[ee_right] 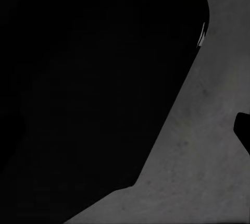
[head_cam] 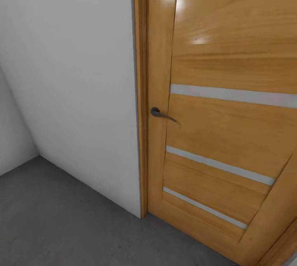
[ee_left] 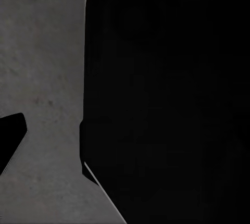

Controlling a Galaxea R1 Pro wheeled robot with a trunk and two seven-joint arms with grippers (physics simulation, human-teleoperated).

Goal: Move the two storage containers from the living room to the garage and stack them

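Two things pretty much made up the head view: a plain pale wall [head_cam: 70, 84] on the left and a wooden door [head_cam: 222, 105] on the right. Going left to right, the wall ran down to a dark grey speckled concrete floor [head_cam: 53, 220], with a corner where a second bit of wall angled off at the far left. Then came the door's frame edge, and just past it a dark lever handle [head_cam: 161, 114] sat on the door's left stile. The door itself was honey-coloured wood with several thin pale horizontal strips [head_cam: 231, 95] across it, and it looked shut, though honestly the tilted view made that hard to swear to.

So the robot was in the garage part, on the concrete, facing that door up close. The orange-red containers weren't anywhere in what I could see, so I couldn't say where they were.

The left wrist view had rough grey concrete [ee_left: 47, 78] beside a big black shape that I took for part of the robot's own body. The right wrist view was the same deal: a big black mass, with grey concrete [ee_right: 208, 156] next to it. A small dark tip poked in at the edge of each one, but I couldn't tell whether either set of fingers was spread or clenched.
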